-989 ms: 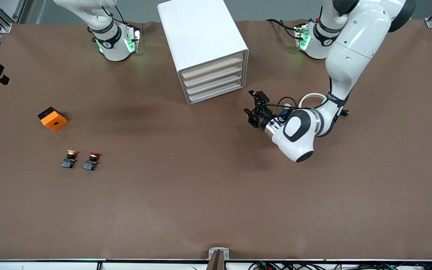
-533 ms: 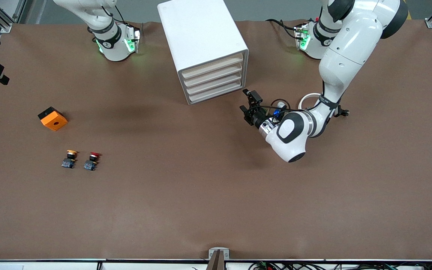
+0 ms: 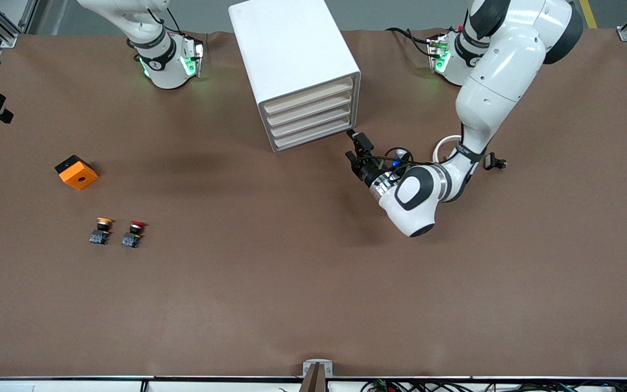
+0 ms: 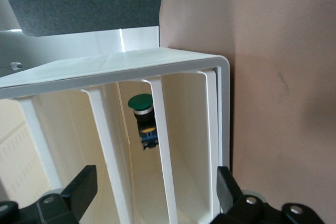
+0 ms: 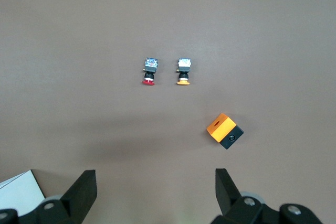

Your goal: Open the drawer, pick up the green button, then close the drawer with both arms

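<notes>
Green-capped button [image 4: 140, 103] sits inside the white cabinet [image 3: 292, 60]; both end effectors' fingers spread apart.

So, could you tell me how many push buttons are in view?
3: yellow-capped button and red-capped button side by side near the right arm's end; green button inside the cabinet. Others may be hidden.

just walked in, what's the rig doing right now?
The left gripper is open, right in front of the white drawer cabinet, holding nothing. All four drawers look shut in the front view. The left wrist view looks in through the drawers' open fronts at the green button inside. The right arm waits; its gripper is open, high over the table, looking down on the yellow-capped button, the red-capped button and an orange block.
</notes>
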`<control>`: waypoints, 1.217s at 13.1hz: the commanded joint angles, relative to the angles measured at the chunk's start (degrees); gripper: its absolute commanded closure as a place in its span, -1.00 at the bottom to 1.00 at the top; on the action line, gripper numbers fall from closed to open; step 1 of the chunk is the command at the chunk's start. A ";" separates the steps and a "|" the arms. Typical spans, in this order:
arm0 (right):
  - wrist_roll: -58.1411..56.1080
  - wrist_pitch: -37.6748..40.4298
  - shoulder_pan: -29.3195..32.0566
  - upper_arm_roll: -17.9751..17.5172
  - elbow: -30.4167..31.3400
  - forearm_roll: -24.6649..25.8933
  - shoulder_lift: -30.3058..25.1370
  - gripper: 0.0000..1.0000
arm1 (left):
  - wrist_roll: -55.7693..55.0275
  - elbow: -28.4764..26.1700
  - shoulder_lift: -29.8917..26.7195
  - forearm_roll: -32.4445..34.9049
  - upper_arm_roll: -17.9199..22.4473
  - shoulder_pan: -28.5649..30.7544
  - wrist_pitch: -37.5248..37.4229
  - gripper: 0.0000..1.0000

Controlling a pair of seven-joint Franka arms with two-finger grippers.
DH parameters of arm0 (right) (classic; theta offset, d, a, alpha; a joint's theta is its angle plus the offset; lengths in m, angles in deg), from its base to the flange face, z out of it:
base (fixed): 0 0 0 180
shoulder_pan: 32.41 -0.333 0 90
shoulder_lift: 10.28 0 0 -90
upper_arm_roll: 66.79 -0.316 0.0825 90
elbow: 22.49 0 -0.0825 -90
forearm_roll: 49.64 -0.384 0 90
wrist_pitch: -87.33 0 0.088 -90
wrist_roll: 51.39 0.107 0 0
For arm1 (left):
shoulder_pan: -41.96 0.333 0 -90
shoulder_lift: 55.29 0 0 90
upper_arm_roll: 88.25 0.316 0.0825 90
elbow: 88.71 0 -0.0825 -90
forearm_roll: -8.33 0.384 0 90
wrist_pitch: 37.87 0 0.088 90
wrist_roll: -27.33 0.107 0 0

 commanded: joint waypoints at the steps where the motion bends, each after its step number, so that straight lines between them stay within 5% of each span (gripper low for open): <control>1: -0.72 0.37 1.64 -0.69 -2.38 0.35 1.68 -1.00 | -1.74 1.79 1.66 -1.24 -0.12 -1.24 -1.32 -1.00; 7: -0.72 0.11 2.43 -0.60 -2.39 0.35 1.94 -1.00 | -1.75 1.00 1.66 -0.89 -0.12 -5.27 -3.51 -1.00; 11: -0.72 -0.15 2.34 -0.69 -2.39 0.44 2.73 -1.00 | -1.57 0.30 1.75 -0.27 -0.03 -5.46 -3.79 -0.69; 16: -0.81 -1.47 2.52 -0.69 -3.79 0.53 7.66 -1.00 | -1.31 -1.28 1.66 2.53 -0.03 -4.58 -4.75 -0.61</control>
